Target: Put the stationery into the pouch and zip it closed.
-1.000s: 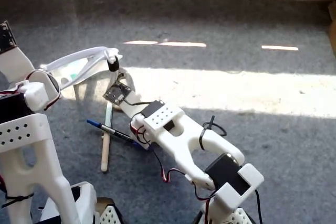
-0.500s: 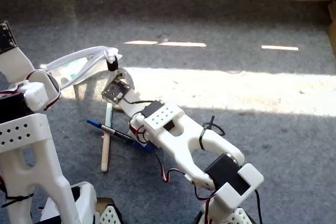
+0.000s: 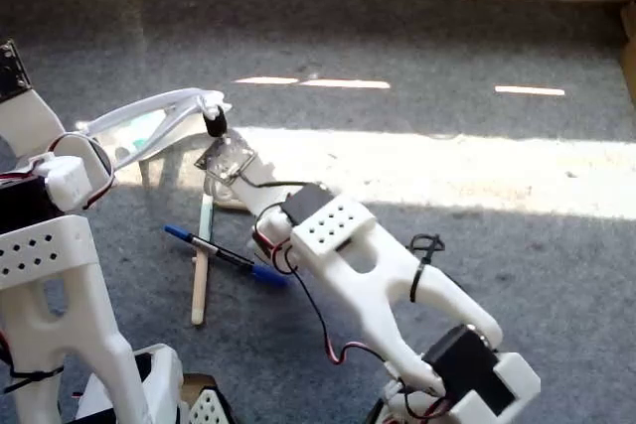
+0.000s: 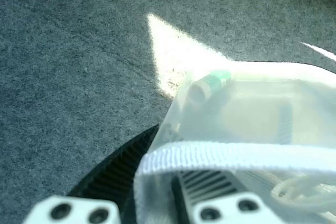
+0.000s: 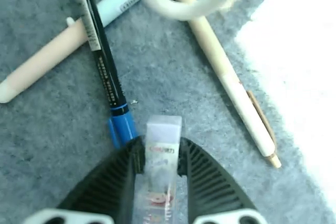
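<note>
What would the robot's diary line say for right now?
left gripper: shut on pouch, lifted | right gripper: shut on small clear case, by pouch | table: blue pen, two cream pens

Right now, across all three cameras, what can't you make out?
Zip of the pouch: edge-on in the high view, blurred close-up in the left wrist view; open or shut unclear.
The green-capped item inside it: blurred through plastic, left wrist view.
The small clear item in the right gripper: lower end hidden between the fingers, right wrist view; tiny in the high view.
</note>
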Controlling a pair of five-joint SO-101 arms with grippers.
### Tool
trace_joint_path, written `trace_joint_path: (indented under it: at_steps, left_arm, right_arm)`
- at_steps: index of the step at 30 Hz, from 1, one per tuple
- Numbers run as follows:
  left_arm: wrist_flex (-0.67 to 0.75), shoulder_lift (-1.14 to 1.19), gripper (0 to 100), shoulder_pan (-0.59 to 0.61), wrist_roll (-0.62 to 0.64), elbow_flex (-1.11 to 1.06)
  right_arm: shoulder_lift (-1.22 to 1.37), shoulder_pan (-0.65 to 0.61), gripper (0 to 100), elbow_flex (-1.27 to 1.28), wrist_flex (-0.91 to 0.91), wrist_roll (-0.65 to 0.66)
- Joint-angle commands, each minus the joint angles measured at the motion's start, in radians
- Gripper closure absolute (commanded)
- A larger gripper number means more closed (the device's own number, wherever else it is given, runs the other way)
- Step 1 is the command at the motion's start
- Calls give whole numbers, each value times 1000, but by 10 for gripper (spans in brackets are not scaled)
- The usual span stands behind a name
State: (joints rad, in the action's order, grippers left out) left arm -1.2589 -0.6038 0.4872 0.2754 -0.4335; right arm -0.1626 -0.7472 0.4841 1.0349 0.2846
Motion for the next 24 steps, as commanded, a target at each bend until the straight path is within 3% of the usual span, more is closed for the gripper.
trace_joint_path:
  at_steps: [1,9,24]
  left_arm:
    - [9,10,992,19,3,-1]
    - [9,8,992,-48,3,-15]
    - [18,7,992,-203,2,-36]
  right_arm:
    - [-134,51,995,-27,35,9]
    - [-306,134,995,-27,38,2]
    - [-690,70,995,85,-30,-275]
